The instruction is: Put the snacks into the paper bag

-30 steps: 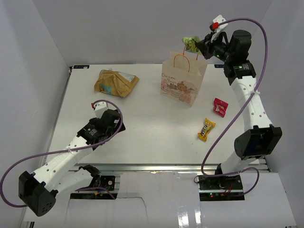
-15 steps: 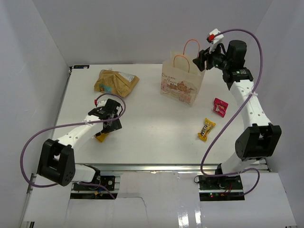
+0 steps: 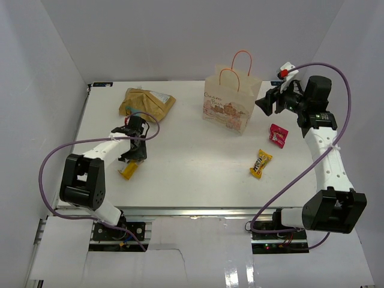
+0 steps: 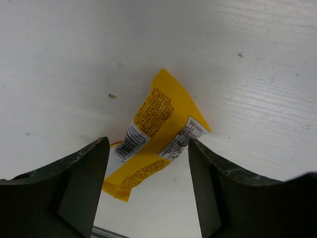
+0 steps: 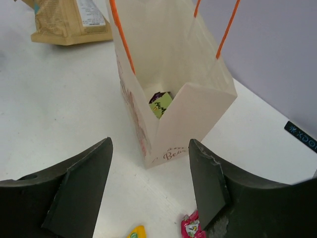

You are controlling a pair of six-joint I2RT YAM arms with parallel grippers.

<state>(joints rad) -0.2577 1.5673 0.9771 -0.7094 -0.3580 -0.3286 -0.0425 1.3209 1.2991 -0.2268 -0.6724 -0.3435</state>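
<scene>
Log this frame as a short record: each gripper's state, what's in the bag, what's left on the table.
left gripper: open, fingers either side of a yellow bar
right gripper: open, empty, beside the paper bag
in bag: a green packet visible
on table: tan bag, red packet, second yellow bar

Right gripper [image 3: 264, 105]: 1 s ago it hung over the paper bag [image 3: 231, 99], clamped on a green packet; now it has drawn back to the bag's right side, jaws apart and empty.
Green packet [image 5: 161, 104]: out of the gripper, now lying inside the bag.
Left gripper [image 3: 133, 153]: lowered over the table's left side; jaws apart over 1 yellow bar [image 4: 158, 134].
Yellow bar: covered by the left arm 1 s ago, now showing.
</scene>
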